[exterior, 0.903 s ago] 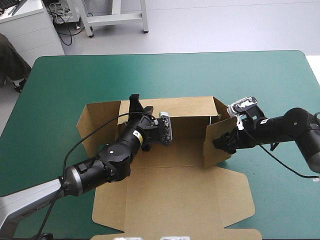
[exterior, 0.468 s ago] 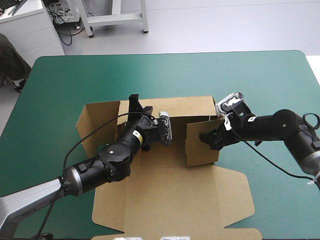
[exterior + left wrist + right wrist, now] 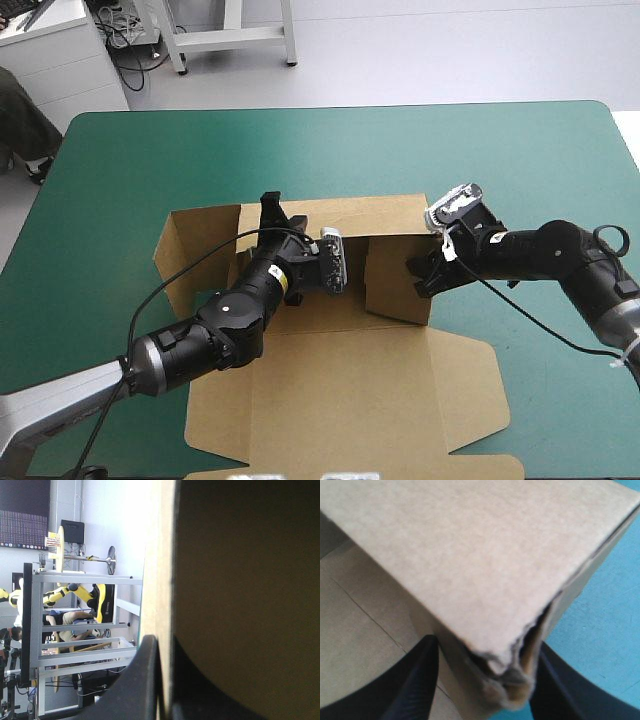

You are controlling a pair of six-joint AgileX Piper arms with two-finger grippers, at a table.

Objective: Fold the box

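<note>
Your left claw (image 3: 269, 208) is clamped on the far wall of the box (image 3: 340, 400), near its left end. Your right claw (image 3: 420, 277) stands open, astride the box's right side flap (image 3: 395, 285), which leans inward. The box lies mid-table (image 3: 120, 160), lid panel flat.
</note>
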